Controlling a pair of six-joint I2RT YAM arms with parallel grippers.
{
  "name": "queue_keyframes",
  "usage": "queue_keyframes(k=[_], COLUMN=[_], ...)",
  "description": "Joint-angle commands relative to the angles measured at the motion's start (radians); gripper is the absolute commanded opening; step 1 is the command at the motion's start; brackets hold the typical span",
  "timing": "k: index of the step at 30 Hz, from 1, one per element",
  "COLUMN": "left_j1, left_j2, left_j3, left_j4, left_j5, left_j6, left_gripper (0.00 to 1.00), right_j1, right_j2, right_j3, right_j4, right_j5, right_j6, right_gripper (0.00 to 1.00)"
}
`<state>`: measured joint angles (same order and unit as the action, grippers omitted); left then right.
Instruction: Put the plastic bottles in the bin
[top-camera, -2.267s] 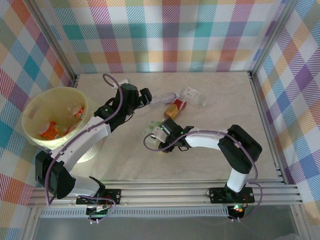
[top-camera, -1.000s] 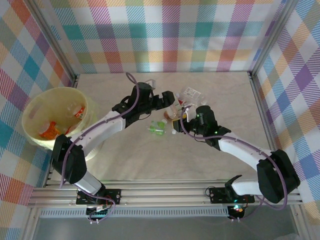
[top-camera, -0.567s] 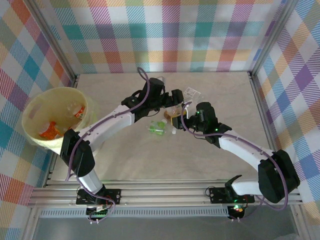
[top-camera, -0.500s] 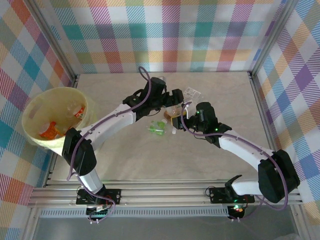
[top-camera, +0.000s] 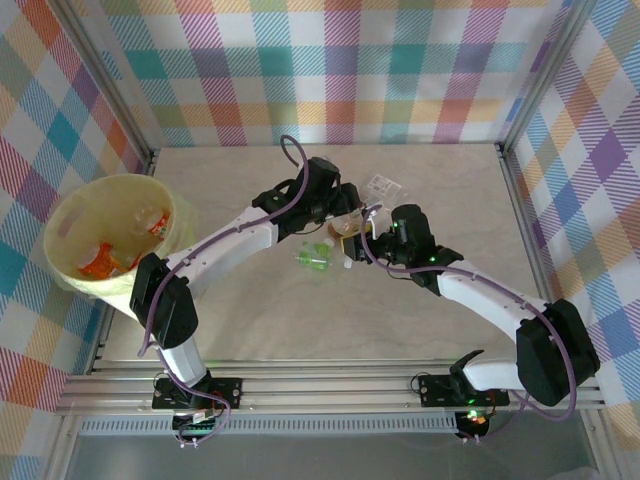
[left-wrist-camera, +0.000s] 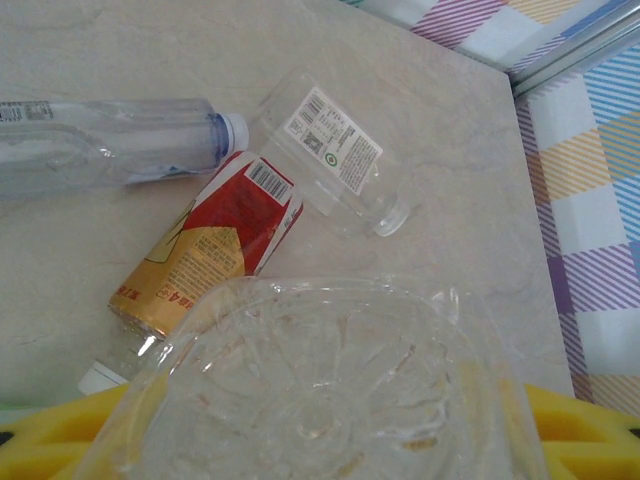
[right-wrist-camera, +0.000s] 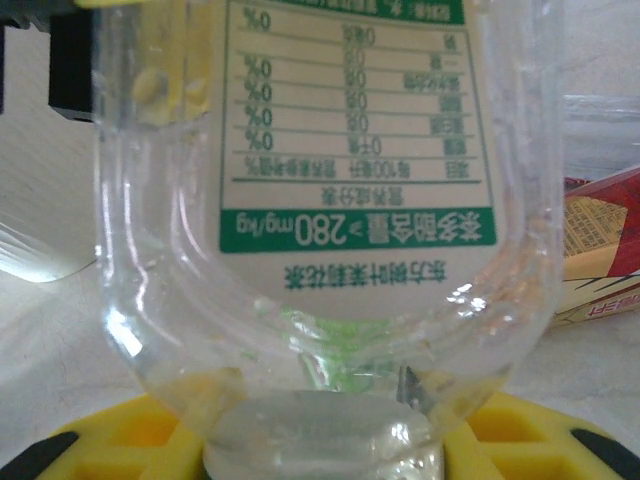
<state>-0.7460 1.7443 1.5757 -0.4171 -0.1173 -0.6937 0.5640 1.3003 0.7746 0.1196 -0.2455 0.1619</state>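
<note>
A clear plastic bottle with a green and white label (right-wrist-camera: 330, 150) is held off the table between both arms. My right gripper (right-wrist-camera: 320, 435) is shut on its neck end. The bottle's clear base (left-wrist-camera: 320, 380) sits between the yellow fingers of my left gripper (left-wrist-camera: 320, 450), which are still closing on it. The two grippers meet mid-table, left gripper (top-camera: 340, 205) and right gripper (top-camera: 368, 232). A red and gold labelled bottle (left-wrist-camera: 215, 245), a blue-capped clear bottle (left-wrist-camera: 100, 140) and a white-labelled clear bottle (left-wrist-camera: 340, 150) lie below. A green bottle (top-camera: 315, 258) lies nearby. The bin (top-camera: 105, 179) stands at the left.
The bin holds several bottles, one with an orange label (top-camera: 100, 262). The checked back wall and metal side rails (top-camera: 530, 230) bound the table. The front half of the tabletop (top-camera: 330, 320) is bare.
My left arm has reached further right over the bottle cluster, and its jaws are closing from wide open onto the bottle's base. The right arm has lifted the bottle.
</note>
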Motion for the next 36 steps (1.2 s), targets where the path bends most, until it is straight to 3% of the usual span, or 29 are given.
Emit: queue_keyframes(k=[1, 4, 10, 11, 18, 32, 36], left_j1=[-0.015, -0.014, -0.014, -0.014, -0.009, 0.158, 0.179], left_j2=[0.021, 0.015, -0.048, -0.054, -0.111, -0.398, -0.479], left_j3=[0.032, 0.042, 0.048, 0.054, 0.134, 0.114, 0.113], left_j4=[-0.105, -0.140, -0.121, -0.121, -0.195, -0.187, -0.192], left_j5=[-0.037, -0.117, -0.249, -0.265, -0.466, -0.450, -0.496], left_j6=[0.013, 0.012, 0.071, 0.082, 0.206, 0.332, 0.374], left_gripper=[0.55, 0.51, 0.48, 0.48, 0.44, 0.44, 0.44], right_j1=[-0.001, -0.001, -0.001, -0.001, -0.001, -0.001, -0.001], right_j2=[-0.011, -0.020, -0.084, -0.094, -0.145, -0.108, -0.101], right_j3=[0.046, 0.054, 0.036, 0.033, 0.019, 0.030, 0.031], right_j4=[0.035, 0.000, -0.037, -0.041, -0.044, -0.051, -0.049], right_j5=[-0.027, -0.043, -0.039, -0.035, 0.066, 0.168, 0.175], right_j6=[-0.033, -0.050, -0.118, -0.130, -0.168, -0.122, -0.102], right_gripper=[0.51, 0.70, 0.91, 0.99, 1.00, 1.00, 1.00])
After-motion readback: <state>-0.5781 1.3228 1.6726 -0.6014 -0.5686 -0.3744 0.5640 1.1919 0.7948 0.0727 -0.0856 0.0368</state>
